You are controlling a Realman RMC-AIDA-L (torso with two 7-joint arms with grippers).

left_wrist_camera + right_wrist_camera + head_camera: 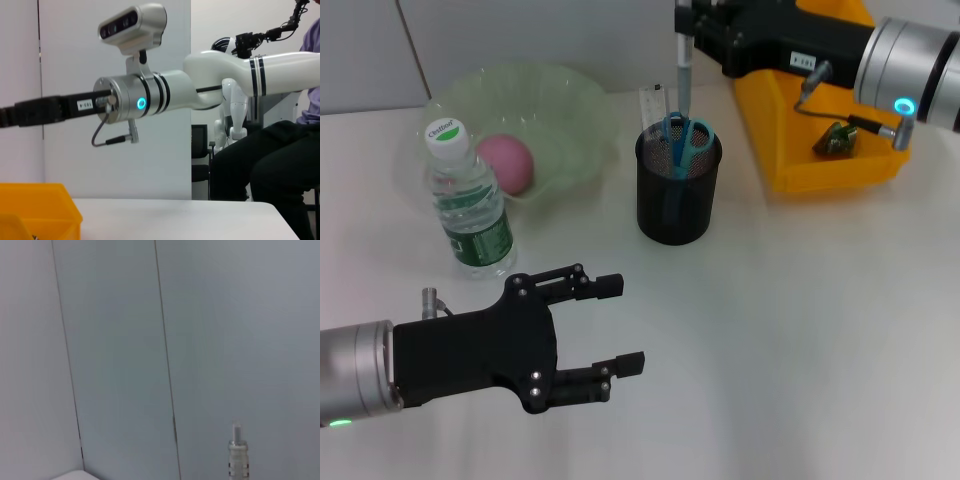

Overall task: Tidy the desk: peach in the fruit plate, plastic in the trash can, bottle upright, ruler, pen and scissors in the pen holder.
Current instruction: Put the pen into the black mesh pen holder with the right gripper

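The right gripper (685, 22) hangs above the black mesh pen holder (678, 190), its jaws clamped on the top of a grey pen (684, 80) that stands upright with its lower end at the holder's mouth. The scissors (682, 140) with blue-green handles sit in the holder already, and a clear ruler (653, 105) stands in it at the far side. In the right wrist view only the pen's silver end (236, 455) shows against a pale wall.

The left gripper (600, 335) hovers well above the near part of the white table (800, 330), jaws apart and holding nothing (it sits well clear of every object). Just beyond it the water bottle (468, 200) stands upright with its white cap on, beside the pale green fruit plate (560, 110), where the pink peach (506, 162) lies. An orange trash can (820, 150) stands at the far right, with a small scrap of plastic (838, 138) inside it.
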